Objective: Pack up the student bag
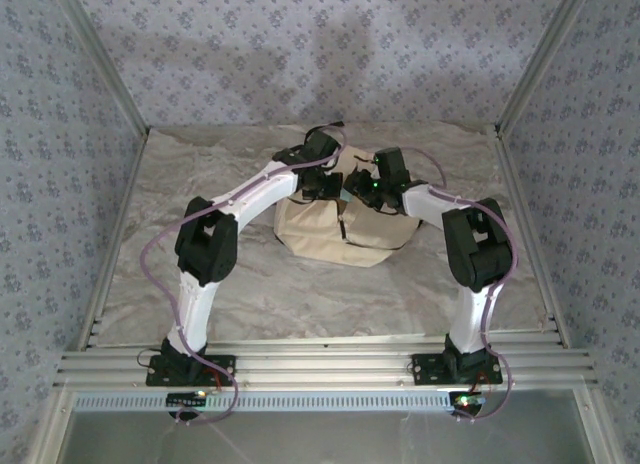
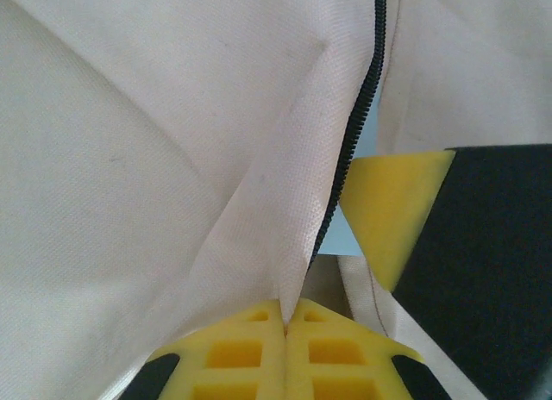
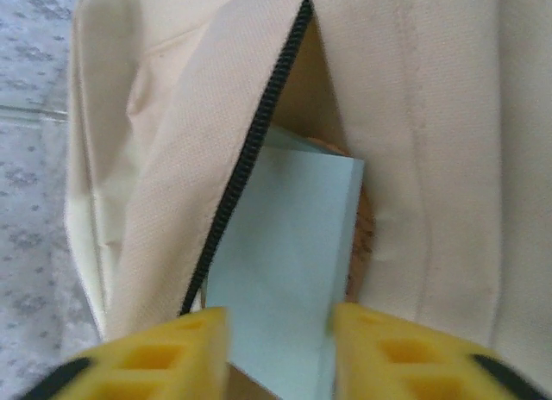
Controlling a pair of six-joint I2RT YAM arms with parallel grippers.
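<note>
Two wrist views, left gripper [image 2: 285,321] clamped on student bag [image 2: 155,159], right gripper [image 3: 280,335] astride blue card [image 3: 285,245], grip unclear

**Q:** what's your counter [image 1: 300,294] like, and what's sitting on it?

**A:** Pale marbled top in front of me, running out to patterned walls [image 1: 300,44] on three sides. Lying right on it is the student bag [image 1: 340,242], beige and slumped, around the middle, a bit toward the far side.

One bag [image 1: 345,241], one blue booklet [image 3: 285,262]
</note>
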